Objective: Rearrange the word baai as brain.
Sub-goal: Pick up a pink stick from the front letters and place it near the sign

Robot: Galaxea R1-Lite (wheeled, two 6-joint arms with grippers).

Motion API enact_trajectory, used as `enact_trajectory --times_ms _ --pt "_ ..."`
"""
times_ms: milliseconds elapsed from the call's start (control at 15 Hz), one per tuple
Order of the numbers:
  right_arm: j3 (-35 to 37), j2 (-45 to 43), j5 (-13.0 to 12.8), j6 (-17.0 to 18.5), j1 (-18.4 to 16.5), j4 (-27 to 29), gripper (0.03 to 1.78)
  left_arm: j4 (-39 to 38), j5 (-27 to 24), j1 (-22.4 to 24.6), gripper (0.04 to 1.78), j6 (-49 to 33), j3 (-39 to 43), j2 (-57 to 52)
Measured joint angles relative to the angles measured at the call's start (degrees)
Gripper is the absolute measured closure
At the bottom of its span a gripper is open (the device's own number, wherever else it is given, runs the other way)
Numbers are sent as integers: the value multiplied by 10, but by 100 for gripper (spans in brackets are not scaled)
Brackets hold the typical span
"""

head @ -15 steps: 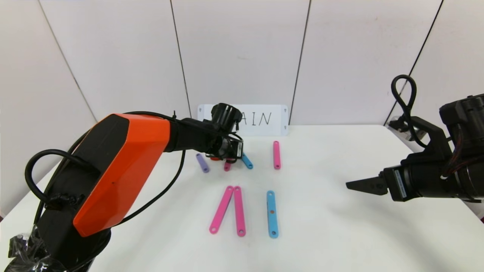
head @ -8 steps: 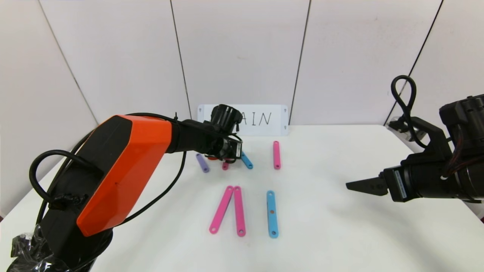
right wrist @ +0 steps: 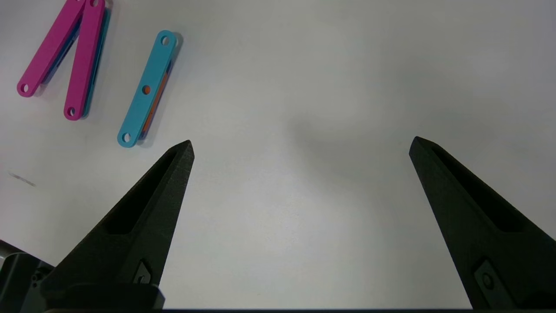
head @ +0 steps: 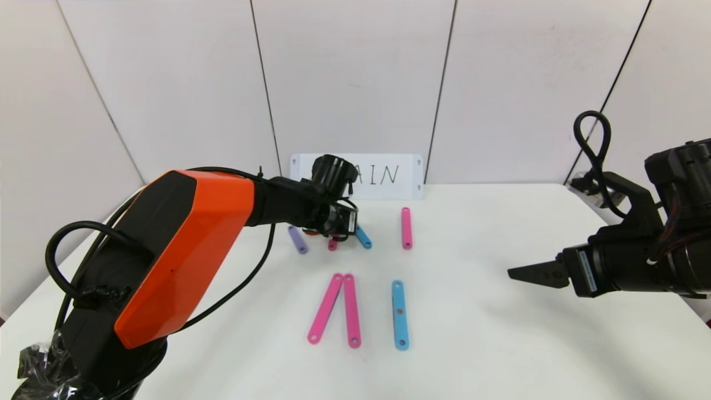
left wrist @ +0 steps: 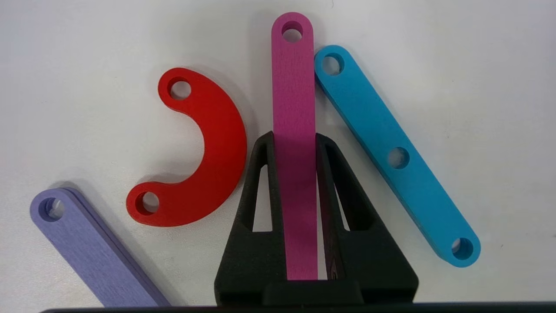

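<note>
My left gripper [left wrist: 294, 138] is shut on a pink strip [left wrist: 293, 100], near the table's far middle [head: 335, 236]. Beside it lie a red C-shaped curve [left wrist: 208, 148], a blue strip [left wrist: 391, 152] and a purple strip [left wrist: 91, 248]. In the head view the purple strip [head: 297, 239], the blue strip [head: 363, 236] and the pink strip's tip [head: 333, 244] show around the gripper; the red curve is mostly hidden. A lone pink strip [head: 406, 228] lies to the right. My right gripper [right wrist: 299, 148] is open and empty over bare table at the right [head: 536, 273].
Two pink strips [head: 339, 308] forming a narrow V and a blue strip [head: 400, 314] lie nearer me; they also show in the right wrist view [right wrist: 65, 56]. A white card [head: 389, 175] with handwritten letters leans on the back wall, partly hidden by my left arm.
The left gripper with the pink strip has shifted very slightly; the strip's tip moved a little. The right arm has not moved.
</note>
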Motion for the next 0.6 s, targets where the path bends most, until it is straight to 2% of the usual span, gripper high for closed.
enact_trajectory --times_ms 600 --pt "0 0 0 1 -2 0 7 -17 -2 -25 155 1 0 3"
